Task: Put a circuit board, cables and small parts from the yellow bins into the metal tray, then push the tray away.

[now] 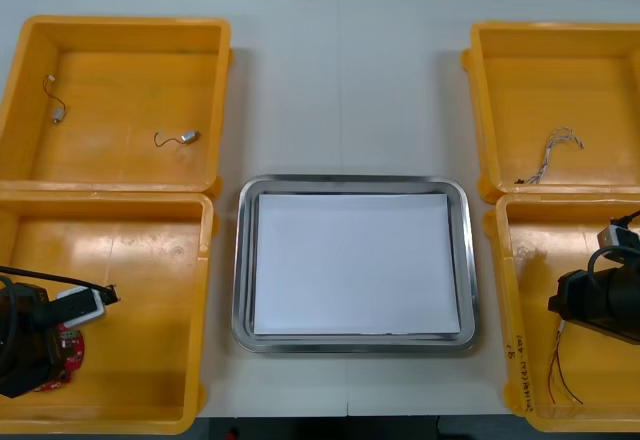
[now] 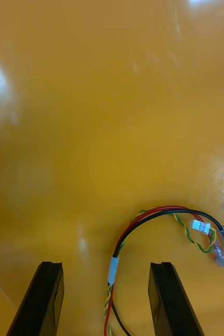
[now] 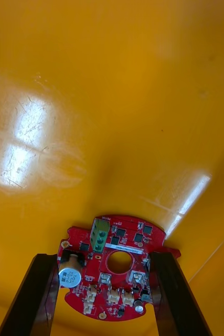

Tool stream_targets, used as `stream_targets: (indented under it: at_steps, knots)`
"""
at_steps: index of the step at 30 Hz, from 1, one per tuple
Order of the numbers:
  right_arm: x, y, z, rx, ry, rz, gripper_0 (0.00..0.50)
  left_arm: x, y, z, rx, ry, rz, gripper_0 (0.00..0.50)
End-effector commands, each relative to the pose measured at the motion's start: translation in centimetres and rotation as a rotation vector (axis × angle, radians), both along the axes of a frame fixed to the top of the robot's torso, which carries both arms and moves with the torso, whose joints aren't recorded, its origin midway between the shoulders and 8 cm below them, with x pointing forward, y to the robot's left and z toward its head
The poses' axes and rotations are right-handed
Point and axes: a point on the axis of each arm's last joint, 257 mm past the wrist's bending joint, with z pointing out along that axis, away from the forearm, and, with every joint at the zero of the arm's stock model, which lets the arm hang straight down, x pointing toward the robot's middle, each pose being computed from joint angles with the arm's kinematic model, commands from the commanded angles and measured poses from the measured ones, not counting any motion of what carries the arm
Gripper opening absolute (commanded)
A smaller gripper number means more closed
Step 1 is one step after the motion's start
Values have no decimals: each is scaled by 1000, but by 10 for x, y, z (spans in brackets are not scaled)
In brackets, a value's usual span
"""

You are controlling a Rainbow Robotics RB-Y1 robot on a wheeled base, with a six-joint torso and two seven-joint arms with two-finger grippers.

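Note:
A round red circuit board [image 3: 117, 262] lies flat on the floor of the near left yellow bin [image 1: 140, 280]. My left gripper [image 3: 105, 257] is down over it, open, one finger at each side of the board [image 1: 68, 352]. In the near right yellow bin [image 1: 525, 260] my right gripper [image 2: 106, 265] is open and low over a red and yellow cable [image 2: 159, 212], whose white-sleeved stretch runs between the fingers. The same cable [image 1: 562, 372] trails toward the bin's front wall. The metal tray [image 1: 350, 183], white inside, sits between the bins with nothing in it.
The far left bin [image 1: 120, 30] holds two small metal parts [image 1: 188, 137] [image 1: 57, 112] with thin wires. A twisted blue and white cable [image 1: 556, 152] lies in the far right bin [image 1: 560, 35]. Bare table stretches beyond the tray.

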Motion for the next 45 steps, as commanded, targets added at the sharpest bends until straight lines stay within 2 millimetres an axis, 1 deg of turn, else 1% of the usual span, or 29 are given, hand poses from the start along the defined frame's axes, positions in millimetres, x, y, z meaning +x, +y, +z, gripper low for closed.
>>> stream_targets:
  at_steps: [1,7,10,20,26,33,35,36,37,38,40,41,42,45]
  knots:
    - [-12,4,-14,11,24,-36,468,17,9,7,116,-30,-172,500]
    - [-17,5,-19,14,33,-45,468,24,12,1,125,-30,-184,500]
    - [-18,5,-24,17,44,-49,467,26,14,-3,127,-31,-189,500]
    - [-16,9,-29,17,37,-52,468,22,21,-12,139,-13,-191,500]
    - [-17,10,-34,13,44,-53,465,23,28,-14,150,-9,-187,500]
    - [-18,11,-36,14,49,-52,467,23,30,-14,155,-9,-188,500]
    - [-18,11,-36,14,49,-52,393,23,29,-15,154,-8,-190,500]
    - [-19,11,-36,14,51,-53,393,23,29,-15,154,-9,-190,500]
    - [-19,11,-36,14,51,-53,226,23,28,-15,150,-9,-189,500]
    - [-19,11,-36,14,51,-53,153,23,27,-16,147,-9,-188,500]
    - [-19,11,-37,14,52,-53,88,23,26,-16,145,-9,-187,500]
    - [-19,11,-37,14,52,-53,88,24,26,-16,143,-10,-185,500]
    - [-19,11,-37,14,52,-53,0,24,25,-17,141,-10,-185,500]
    - [-18,11,-36,14,48,-53,0,24,25,-17,141,-9,-186,500]
